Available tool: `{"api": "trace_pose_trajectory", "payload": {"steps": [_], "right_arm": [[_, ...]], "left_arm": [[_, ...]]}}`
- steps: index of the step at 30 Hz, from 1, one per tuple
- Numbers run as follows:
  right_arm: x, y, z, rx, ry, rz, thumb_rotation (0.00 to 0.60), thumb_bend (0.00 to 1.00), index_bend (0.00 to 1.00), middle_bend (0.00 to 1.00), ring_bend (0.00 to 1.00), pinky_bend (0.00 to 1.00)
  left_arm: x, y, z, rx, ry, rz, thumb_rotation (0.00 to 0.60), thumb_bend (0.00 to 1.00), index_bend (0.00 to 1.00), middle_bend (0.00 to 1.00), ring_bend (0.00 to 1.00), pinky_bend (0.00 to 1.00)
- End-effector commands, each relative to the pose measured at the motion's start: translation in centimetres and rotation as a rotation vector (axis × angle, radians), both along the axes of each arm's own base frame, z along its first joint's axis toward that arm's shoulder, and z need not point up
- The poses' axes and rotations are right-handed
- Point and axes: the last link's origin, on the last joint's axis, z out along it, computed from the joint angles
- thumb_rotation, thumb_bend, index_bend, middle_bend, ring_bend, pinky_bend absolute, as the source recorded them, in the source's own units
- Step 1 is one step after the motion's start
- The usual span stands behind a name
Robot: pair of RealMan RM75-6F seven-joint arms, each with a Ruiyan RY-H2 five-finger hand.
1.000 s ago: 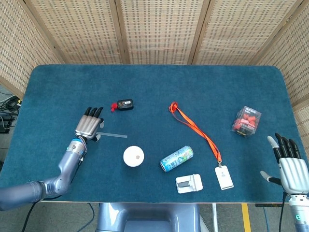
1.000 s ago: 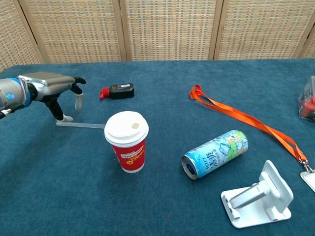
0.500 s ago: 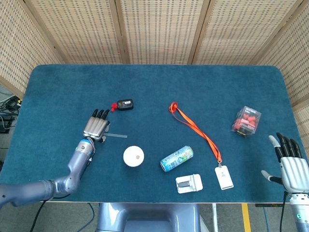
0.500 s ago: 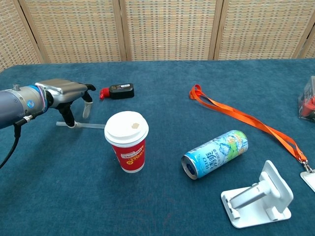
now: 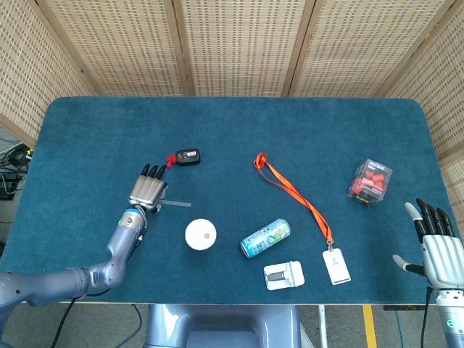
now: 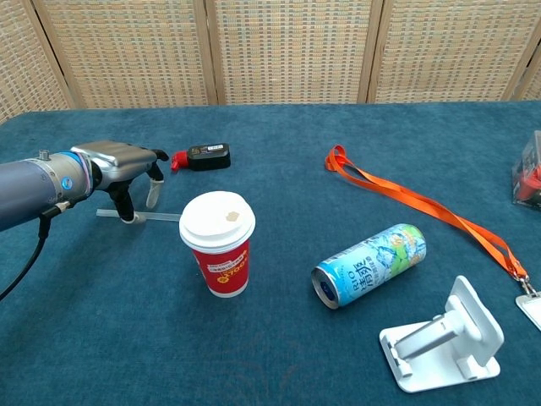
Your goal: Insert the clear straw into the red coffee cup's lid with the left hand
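Observation:
The red coffee cup (image 6: 219,254) with its white lid (image 6: 217,220) stands upright near the table's front; from above the lid (image 5: 200,234) shows as a white disc. The clear straw (image 6: 161,216) lies flat on the blue cloth to the cup's left, also seen in the head view (image 5: 177,205). My left hand (image 6: 127,172) arches over the straw's left part, palm down, fingers apart on either side of it; one fingertip (image 6: 128,217) touches down at the straw. The straw is not lifted. My right hand (image 5: 438,248) stays at the front right edge, fingers spread, holding nothing.
A blue drink can (image 6: 369,264) lies on its side right of the cup. A white phone stand (image 6: 441,337) sits in front of it. An orange lanyard (image 6: 423,207) runs to a badge (image 5: 336,266). A black-and-red device (image 6: 203,156) lies behind my left hand. A clear box (image 5: 370,181) stands at the right.
My left hand has slid right along the straw toward the cup and lowered its fingers around it. The straw and cup have not moved. The right hand barely shifted.

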Motion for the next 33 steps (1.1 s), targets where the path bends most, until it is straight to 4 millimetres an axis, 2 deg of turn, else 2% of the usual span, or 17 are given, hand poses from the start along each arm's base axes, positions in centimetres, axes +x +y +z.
{"api": "trace_pose_trajectory", "payload": {"steps": [1,22,29,33], "right_arm": [[-0.01,-0.01,0.04,-0.001,-0.002,0.000,0.600,0.06,0.08,0.00,0.00,0.00],[0.10,0.04,0.08,-0.003,-0.010,0.008,0.600,0.06,0.09,0.00,0.00,0.00],[0.19,0.04,-0.02,0.000,-0.009,0.012,0.600,0.06,0.09,0.00,0.00,0.00],[0.27,0.10,-0.03,-0.001,-0.009,0.017,0.600,0.06,0.09,0.00,0.00,0.00]], "left_arm": [[0.03,0.06,-0.12,-0.004,-0.001,0.003,0.600,0.34,0.54,0.00,0.00,0.00],[-0.30,0.23,-0.78,-0.012,0.011,0.025,0.600,0.34,0.57,0.00,0.00,0.00],[-0.53,0.18,-0.84,-0.016,0.014,0.028,0.600,0.41,0.58,0.00,0.00,0.00],[-0.75,0.11,-0.86,-0.019,0.022,0.029,0.600,0.42,0.58,0.00,0.00,0.00]]}}
